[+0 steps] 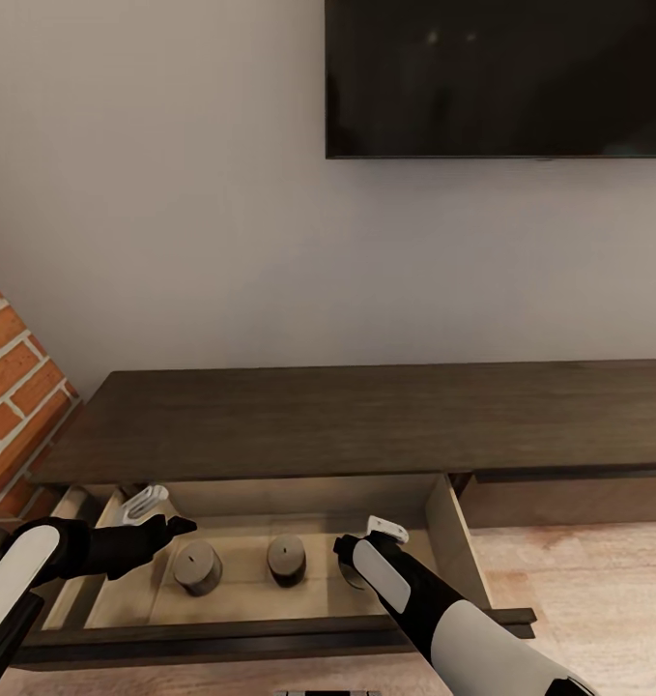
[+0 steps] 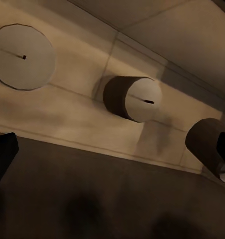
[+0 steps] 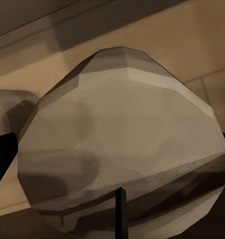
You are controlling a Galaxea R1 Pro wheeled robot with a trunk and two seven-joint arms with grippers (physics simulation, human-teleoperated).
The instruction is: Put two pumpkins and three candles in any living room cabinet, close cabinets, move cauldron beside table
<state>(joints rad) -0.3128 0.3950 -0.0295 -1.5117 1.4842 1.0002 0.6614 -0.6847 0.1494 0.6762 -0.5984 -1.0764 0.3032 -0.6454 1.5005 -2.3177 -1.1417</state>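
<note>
Your right tool [image 1: 355,564] is at the third candle [image 3: 122,144], low centre, which stands on the drawer [image 1: 450,527] floor; left tool [image 1: 163,517] spread.

A dark television [image 1: 501,77] hangs on the pale grey wall [image 1: 173,213], its screen blank. At the left edge a red brick column [image 1: 9,406] stands against that wall, and light wood flooring [image 1: 579,580] spreads across the lower right.
</note>
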